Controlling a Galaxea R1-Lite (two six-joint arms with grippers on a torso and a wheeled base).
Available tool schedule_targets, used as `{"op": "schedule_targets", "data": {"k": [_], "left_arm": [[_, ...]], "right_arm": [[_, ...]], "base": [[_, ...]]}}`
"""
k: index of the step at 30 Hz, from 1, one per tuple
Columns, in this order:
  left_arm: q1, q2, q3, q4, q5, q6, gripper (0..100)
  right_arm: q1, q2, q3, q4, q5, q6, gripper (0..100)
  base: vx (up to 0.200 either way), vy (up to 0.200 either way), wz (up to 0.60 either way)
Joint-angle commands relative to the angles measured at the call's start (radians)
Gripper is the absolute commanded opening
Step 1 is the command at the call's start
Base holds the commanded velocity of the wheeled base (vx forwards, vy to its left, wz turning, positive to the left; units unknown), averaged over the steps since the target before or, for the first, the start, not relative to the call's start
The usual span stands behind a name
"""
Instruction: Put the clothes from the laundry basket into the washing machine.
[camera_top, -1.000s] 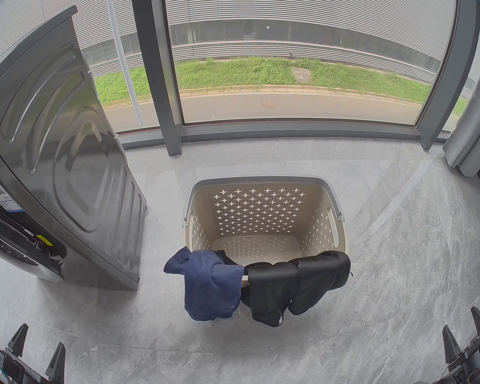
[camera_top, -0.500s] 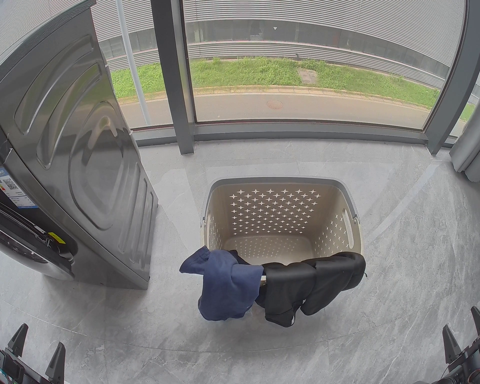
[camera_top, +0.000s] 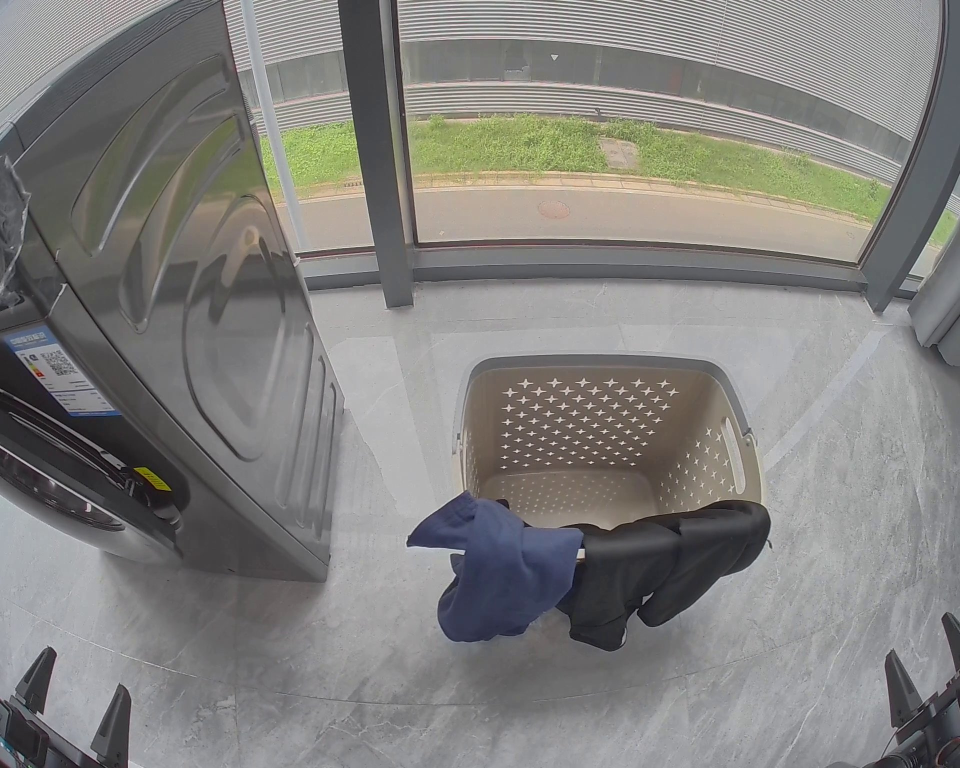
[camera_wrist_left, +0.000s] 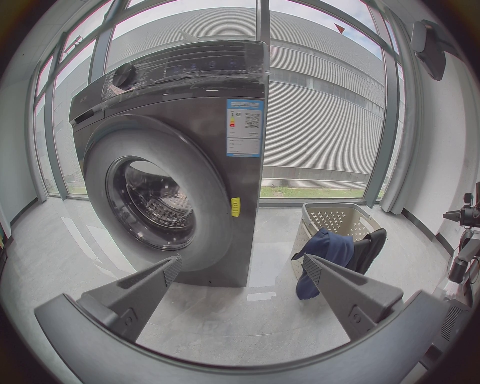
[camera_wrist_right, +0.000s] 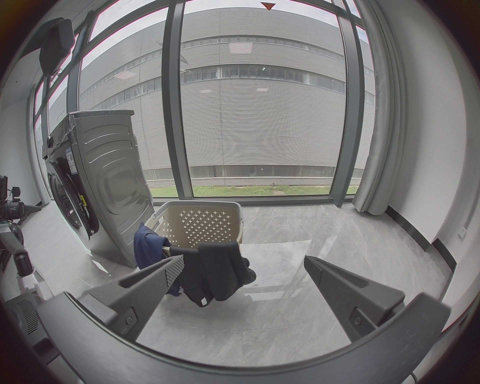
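A beige laundry basket stands on the floor ahead, slightly right. A blue garment and a black garment hang over its near rim; its inside looks bare. The dark grey washing machine stands at the left, and its round door opening faces my left arm. My left gripper is open at the bottom left and holds nothing. At the bottom right my right gripper is open too, with nothing between its fingers. Both are well short of the basket.
A full-height window with dark frame posts runs behind the basket. A grey curtain hangs at the right. Grey tiled floor lies open between the grippers and the basket.
The whole head view has shifted, so basket and washer sit further right in the picture: the camera has moved left. Both grippers have moved with it, open.
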Motion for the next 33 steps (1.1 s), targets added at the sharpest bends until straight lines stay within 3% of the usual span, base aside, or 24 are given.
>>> {"op": "schedule_targets", "data": {"k": [1,10,28,33], "left_arm": [[0.000,-0.017,0.016,0.000,0.000,0.000,100],[0.000,-0.015,0.016,0.000,0.000,0.000,100],[0.000,-0.015,0.016,0.000,0.000,0.000,100],[0.000,-0.015,0.016,0.000,0.000,0.000,100]], "right_arm": [[0.001,-0.016,0.018,0.000,0.000,-0.001,100],[0.000,-0.016,0.018,0.000,0.000,-0.001,100],[0.000,-0.016,0.018,0.000,0.000,-0.001,100],[0.000,-0.016,0.018,0.000,0.000,-0.001,100]], "base": [[0.000,0.000,0.00],[0.000,0.000,0.00],[0.000,0.200,0.00],[0.000,0.000,0.00]]}}
